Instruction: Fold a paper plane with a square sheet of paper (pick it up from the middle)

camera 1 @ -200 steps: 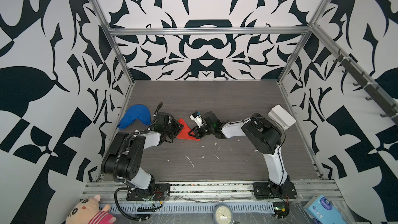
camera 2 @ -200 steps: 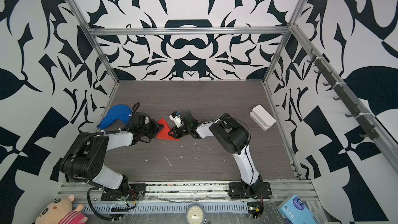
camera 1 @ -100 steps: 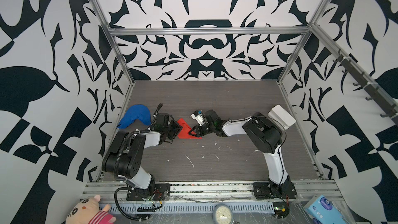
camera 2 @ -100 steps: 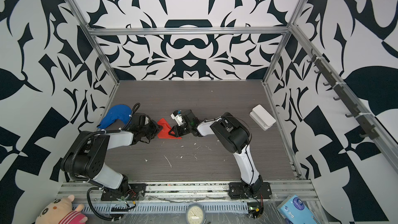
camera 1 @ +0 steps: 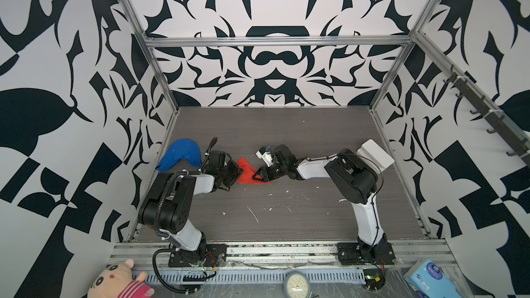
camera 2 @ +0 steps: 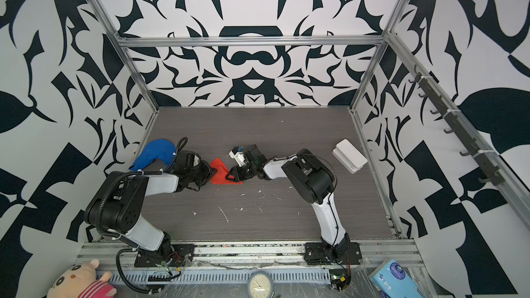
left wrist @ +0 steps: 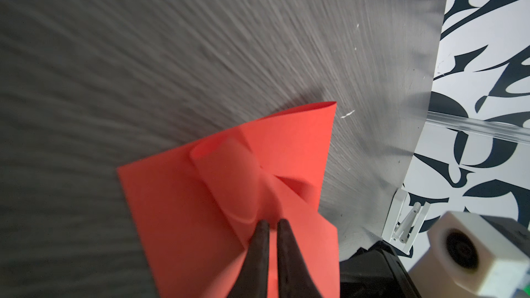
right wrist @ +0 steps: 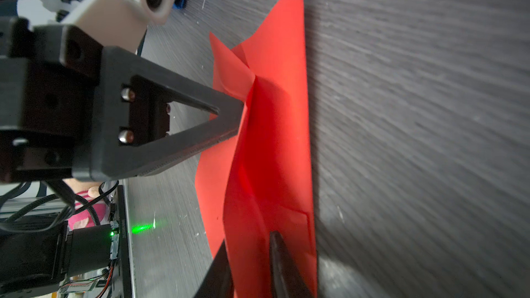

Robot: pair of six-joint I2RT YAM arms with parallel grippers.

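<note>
Right jaws widened — apart astride red paper (camera 1: 247,172); left jaws clamp it; peak rearward, base crosswise.

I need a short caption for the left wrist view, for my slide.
Closed left fingers pinch the partly folded red paper over the grey table.

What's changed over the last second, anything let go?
The right gripper has parted its jaws around the raised fold of the square sheet of paper, apparently letting go; its arm barely moved. The left gripper stays pinched shut on the sheet. Sheet, blue cloth and white box lie where they were.
</note>
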